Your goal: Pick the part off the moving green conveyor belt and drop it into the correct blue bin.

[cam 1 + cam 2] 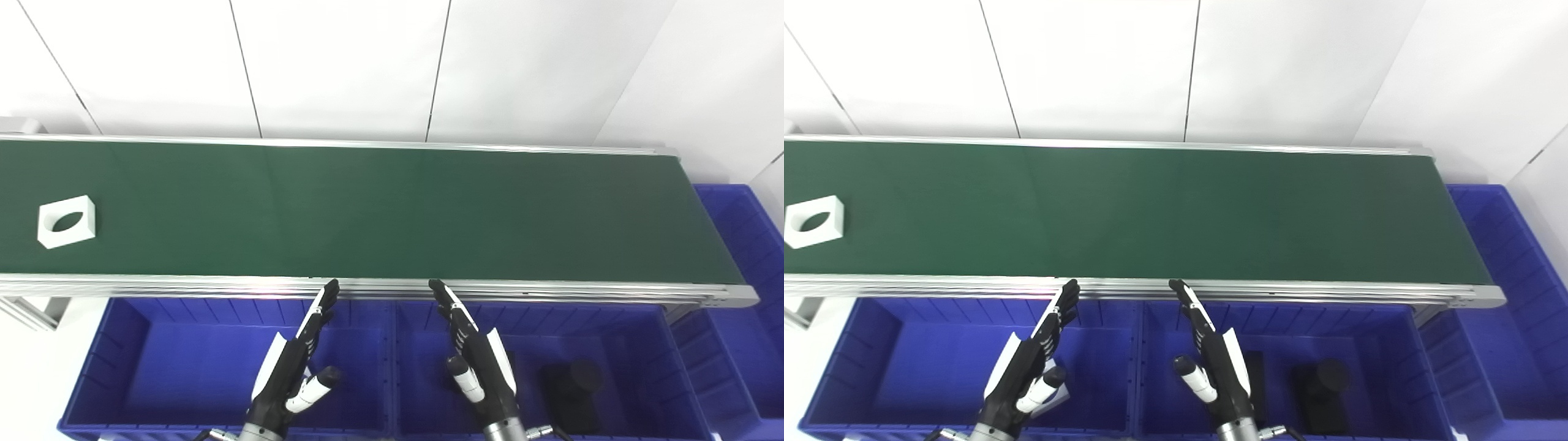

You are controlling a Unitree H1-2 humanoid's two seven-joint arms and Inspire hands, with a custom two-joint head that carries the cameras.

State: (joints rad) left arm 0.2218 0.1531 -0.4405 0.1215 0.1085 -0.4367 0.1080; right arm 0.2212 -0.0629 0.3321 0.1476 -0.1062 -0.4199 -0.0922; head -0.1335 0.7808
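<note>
Left blue plastic bin [153, 367], below the near rail of the belt: a small white piece shows under the left hand in the right eye view; what it is cannot be told.

Middle blue plastic bin [612, 331], just beside the left one, sharing a wall: holds a black block with a round black top [576, 386] toward its right side, and another dark item partly hidden behind the right hand.

Right blue plastic bin [741, 245], at the belt's right end: only part shows; contents cannot be seen.

Long green conveyor belt with silver aluminium rails [392, 208]: carries one white square part with an oval hole through it [66, 221], lying flat at the far left, well apart from both hands.

Left black-and-white robot hand [300, 361]: over the left bin, fingers straight and spread, tips near the belt rail, thumb out to the side; holds nothing.

Right black-and-white robot hand [474, 352]: over the middle bin, same pose, mirrored, fingers extended, thumb apart; holds nothing.
</note>
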